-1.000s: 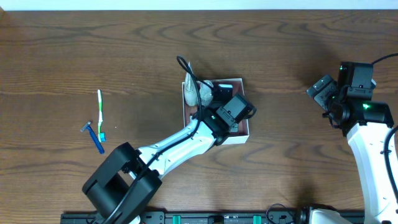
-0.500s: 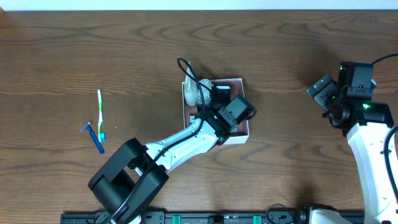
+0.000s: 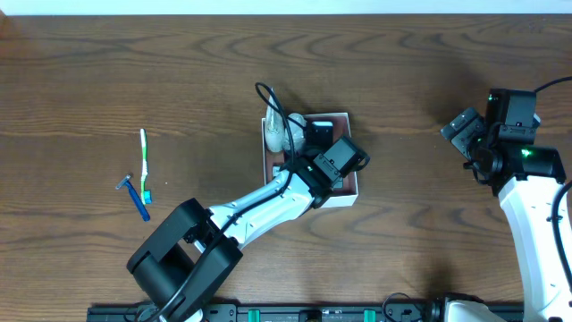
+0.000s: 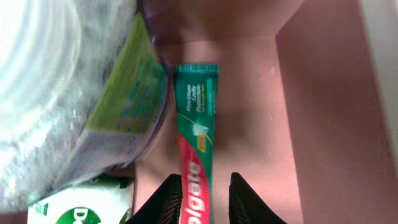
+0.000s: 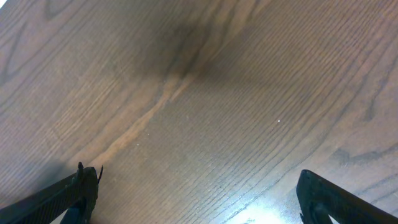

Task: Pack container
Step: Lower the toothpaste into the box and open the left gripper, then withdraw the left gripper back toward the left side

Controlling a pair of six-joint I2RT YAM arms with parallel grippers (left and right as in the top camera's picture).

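The container is a square white-walled box in the middle of the table, with a pinkish floor that fills the left wrist view. My left gripper is down inside it. A red and green Colgate toothpaste tube lies flat on the floor between my left gripper's fingers. The left finger touches the tube and the right finger stands a little off it, so the jaws are open. A clear bag with a green label and a green-and-white packet lie beside the tube. My right gripper is open and empty over bare table.
A green and white toothbrush and a blue razor lie on the table at the far left. In the right wrist view my right gripper shows only wood grain between its fingers. A black cable loops above the box.
The left arm's lower links have shifted a little to the right, while its gripper stays in the box. The right arm has not moved.
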